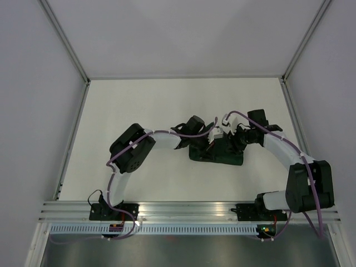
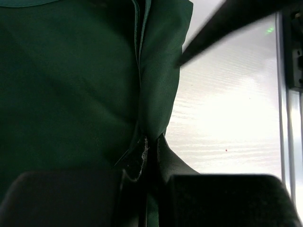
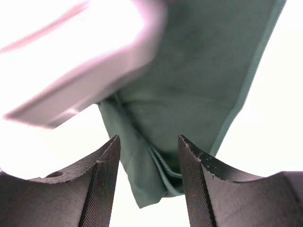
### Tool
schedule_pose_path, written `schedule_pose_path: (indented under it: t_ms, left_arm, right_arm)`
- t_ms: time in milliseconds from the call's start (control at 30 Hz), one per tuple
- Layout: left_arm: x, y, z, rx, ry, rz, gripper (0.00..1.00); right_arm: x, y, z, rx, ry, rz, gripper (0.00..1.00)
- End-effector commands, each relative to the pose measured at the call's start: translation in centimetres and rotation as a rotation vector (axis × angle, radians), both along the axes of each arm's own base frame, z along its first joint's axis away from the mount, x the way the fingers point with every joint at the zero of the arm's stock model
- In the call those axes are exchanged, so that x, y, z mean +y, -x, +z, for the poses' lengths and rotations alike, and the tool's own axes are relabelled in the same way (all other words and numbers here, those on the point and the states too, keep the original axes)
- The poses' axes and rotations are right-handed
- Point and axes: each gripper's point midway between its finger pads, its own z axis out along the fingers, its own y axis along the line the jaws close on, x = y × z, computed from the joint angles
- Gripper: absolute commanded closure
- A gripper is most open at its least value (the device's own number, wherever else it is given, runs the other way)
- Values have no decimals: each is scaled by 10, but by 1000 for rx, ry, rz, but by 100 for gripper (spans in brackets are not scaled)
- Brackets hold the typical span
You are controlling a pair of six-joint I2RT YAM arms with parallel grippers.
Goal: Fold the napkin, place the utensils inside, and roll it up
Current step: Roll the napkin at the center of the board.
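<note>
Napkin [image 1: 219, 155], bunched small at centre of the top view. Left gripper [image 2: 147, 150] pinches its doubled edge; right gripper [image 3: 149, 158] is above the napkin, jaws spread. Close your right jaws over all layers before drawing the fold taut.

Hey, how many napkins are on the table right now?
1. The dark green napkin lies mid-table, partly under both arms. The left fingers are pinched on its edge, and the right fingers are open above it. No second one shows.
</note>
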Motion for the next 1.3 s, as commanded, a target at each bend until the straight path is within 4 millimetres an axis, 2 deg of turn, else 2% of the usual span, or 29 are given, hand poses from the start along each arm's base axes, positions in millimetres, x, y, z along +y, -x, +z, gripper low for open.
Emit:
schedule_pose_path:
  t_ms: [0,67,100,133,333,633,800,900,967,1067,1133,1167,1200,1267]
  left_arm:
    - [62,54,-82,324,-339,37,98]
    - [63,54,-84,360,-354,45,98]
    - [64,53,-84,374,-359,51,98]
    - [63,53,-84,385,-362,53,98]
    - [66,53,-87,425,-378,62,98]
    - [67,51,-91,456,-400,82,98]
    - [67,50,-95,474,-408,82,97]
    - [66,51,-97,485,-411,81,97]
    - [65,49,-96,485,-410,84,97]
    - [65,48,-95,486,-412,87,94]
    - [65,47,-94,479,-414,91,88]
    - [65,47,-93,487,-410,92,85]
    - [65,47,-91,487,-407,92,78]
    - [64,44,-87,494,-396,98,71]
  right_arm:
    - [1,9,3,-112,34,76,42]
    - [1,22,-11,-121,77,97,41]
    - [3,20,-7,-172,87,103,41]
    - [3,29,-17,-165,106,115,41]
    - [24,47,-34,-270,174,215,40]
    - [29,45,-51,-302,242,250,41]
    - [33,45,-49,-330,240,260,40]
    - [35,49,-55,-317,249,278,41]
    - [37,51,-58,-303,254,294,45]
    - [37,52,-62,-287,264,297,58]
    - [38,51,-62,-278,270,303,72]
    - [35,54,-66,-244,284,309,76]
    - [37,52,-65,-240,281,312,83]
    - [35,56,-69,-204,292,313,86]
